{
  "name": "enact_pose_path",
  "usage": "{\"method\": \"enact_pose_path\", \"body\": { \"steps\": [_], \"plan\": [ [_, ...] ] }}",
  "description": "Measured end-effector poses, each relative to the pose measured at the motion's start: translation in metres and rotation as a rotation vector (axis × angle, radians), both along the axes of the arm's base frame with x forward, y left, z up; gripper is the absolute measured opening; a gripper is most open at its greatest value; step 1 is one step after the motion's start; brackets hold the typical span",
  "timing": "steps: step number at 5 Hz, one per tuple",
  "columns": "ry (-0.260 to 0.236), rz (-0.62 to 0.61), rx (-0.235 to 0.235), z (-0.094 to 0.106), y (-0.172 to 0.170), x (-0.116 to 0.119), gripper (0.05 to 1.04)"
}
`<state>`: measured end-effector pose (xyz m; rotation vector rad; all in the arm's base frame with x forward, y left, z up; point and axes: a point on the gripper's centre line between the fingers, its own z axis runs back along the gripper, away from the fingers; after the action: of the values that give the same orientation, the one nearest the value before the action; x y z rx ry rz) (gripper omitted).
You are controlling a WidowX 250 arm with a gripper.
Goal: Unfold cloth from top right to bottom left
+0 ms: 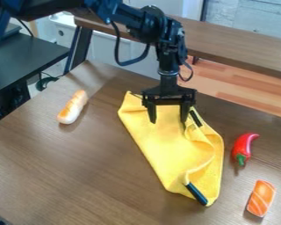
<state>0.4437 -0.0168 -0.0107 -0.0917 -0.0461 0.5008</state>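
The black gripper (168, 117) hangs over the upper part of the yellow cloth (166, 151), its two fingers spread apart and pointing down. Nothing is visibly held between them. The cloth lies on the table, long from upper left to lower right, with folds and a raised ridge along its right side. Dark strips show on it, one by the right finger and one at the bottom corner. Whether the fingertips touch the cloth I cannot tell.
A toy bread piece (73, 107) lies left of the cloth on the brown table (78, 167). To its right are a red chili pepper (243, 148) and an orange-and-white sushi piece (261, 198). The table's far edge runs behind the gripper.
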Motion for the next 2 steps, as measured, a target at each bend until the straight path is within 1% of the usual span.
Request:
{"method": "enact_pose_path", "body": {
  "steps": [1,2],
  "plan": [
    [-0.010,0.014,-0.010,0.0059,-0.0074,0.0054,1.000],
    [0.022,0.021,-0.008,-0.0029,-0.0107,0.0064,0.948]
  ]
}}
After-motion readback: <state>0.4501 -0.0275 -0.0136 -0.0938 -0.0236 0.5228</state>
